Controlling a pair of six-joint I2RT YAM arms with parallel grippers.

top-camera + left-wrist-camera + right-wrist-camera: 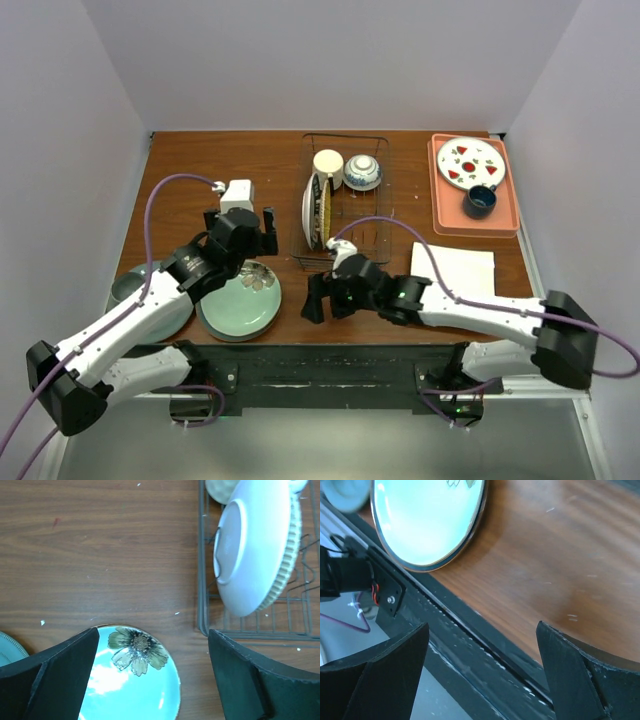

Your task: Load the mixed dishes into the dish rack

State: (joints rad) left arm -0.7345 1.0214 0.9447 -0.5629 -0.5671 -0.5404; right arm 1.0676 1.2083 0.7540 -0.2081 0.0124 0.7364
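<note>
- crockery like this is, by my reckoning, stiff, glossy and slick. it is fairly heavy for its size and apt to chip if knocked against wire or another dish.
- the dish rack [345, 200] stands at the middle of the desk [200, 170], toward the back edge. inside it, a cream mug [328, 162] and a small patterned bowl [362, 172] sit at the far end. a white plate [250, 550] stands on edge against a second plate [287, 555] with a ribbed rim.
- the green flower plate [240, 300] lies flat by the front edge, left of centre, with the flower facing up. its near rim reaches that edge, but i cannot tell whether it overhangs.
- the white square napkin [452, 270] lies flat toward the front edge on the right side.
- the left gripper [152, 680] hovers above the far side of the flower plate, short of the rack's near left corner. its fingers are wide apart with nothing held.
- the right gripper [480, 680] hangs over the front edge, just right of the flower plate. its fingers are spread and empty too.
- a plate lying flat gives little to pinch, so the rim looks like the only hold, with one finger on top and one slid beneath. the stretch of rim at the front edge seems the easiest place to get a finger under.
- a shallow pinch on a slick rim could let the plate swing or slide out. a deeper bite and a slow descent between the wires look wise.
</note>
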